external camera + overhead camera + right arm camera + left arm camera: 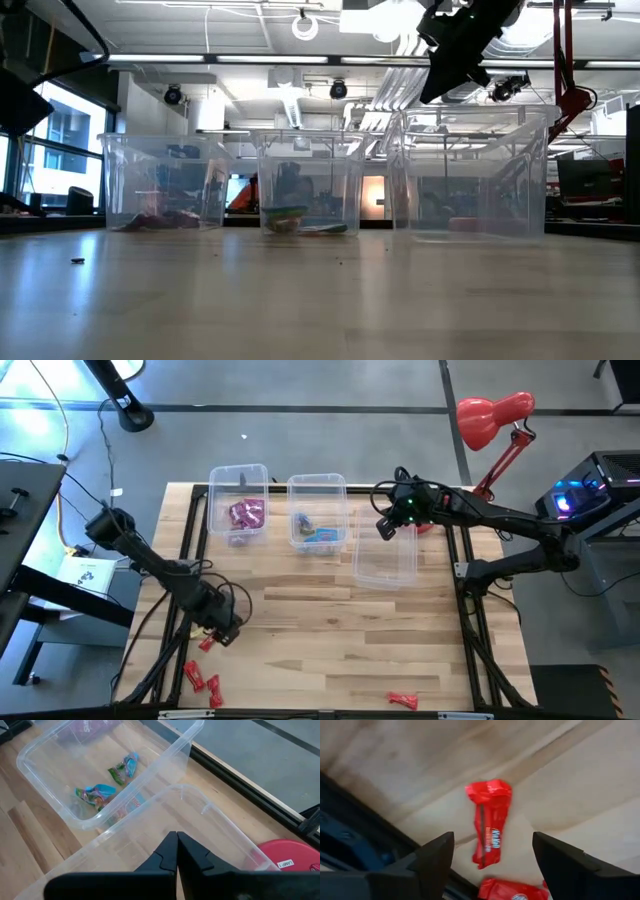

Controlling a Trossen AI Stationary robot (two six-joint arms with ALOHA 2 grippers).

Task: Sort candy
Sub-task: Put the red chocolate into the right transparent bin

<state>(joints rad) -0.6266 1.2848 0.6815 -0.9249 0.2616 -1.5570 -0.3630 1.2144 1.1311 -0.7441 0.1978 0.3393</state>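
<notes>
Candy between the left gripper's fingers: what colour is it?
Red, with small white lettering; clearest in the left wrist view.

Desk was light butcher-block wood, planked grain, smooth satin finish with a faint sheen in the low view. Dark matt metal rails edged it.

Three bins were clear thin plastic, glossy, slightly hazy at the walls: the left bin, middle bin and right bin.

Candy beside the left pincer had a crinkled red foil-like wrapper, shiny. Purple packets in the left bin looked glossy film; same for the blue-green packets in the middle bin.

Both pincers were dark matt plastic, the right pincer included.

Lamp behind the right bin had a glossy red shade.
</notes>
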